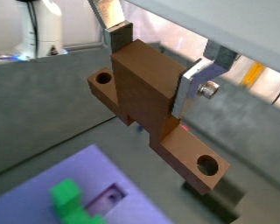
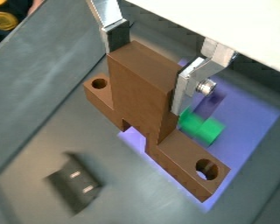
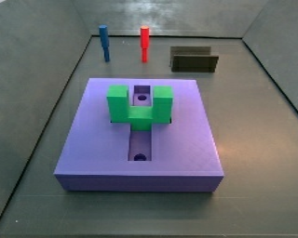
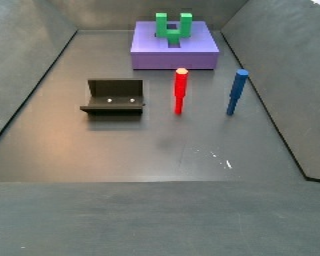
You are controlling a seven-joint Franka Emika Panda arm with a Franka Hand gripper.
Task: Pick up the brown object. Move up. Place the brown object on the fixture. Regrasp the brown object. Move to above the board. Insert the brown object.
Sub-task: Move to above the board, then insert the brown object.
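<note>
Gripper [image 1: 149,74] shows in both wrist views only; neither side view catches the arm. Its silver fingers [image 1: 205,83] are closed partway onto the brown object [image 1: 149,92], clamping the tall middle block from two sides.

Brown object hangs in the air, clear of the floor. Long axis lies roughly level and crosswise to the fingers, a holed tab sticking out at each end. In a wrist view one tab hangs over the edge of the board [image 2: 254,131], near the green block [image 2: 201,128], with the fixture [image 2: 76,181] on the floor to the other side.

In both side views the fixture [image 3: 194,59] stands empty, well apart from the board [image 3: 101,149]. Red post [image 3: 144,42] and blue post [image 3: 104,42] stand near it.

Judgement: pick-up done, carry under way. Whether the fixture stop is already past, cannot tell. If not, next move needs travel to the fixture and a level set-down into its open front.
</note>
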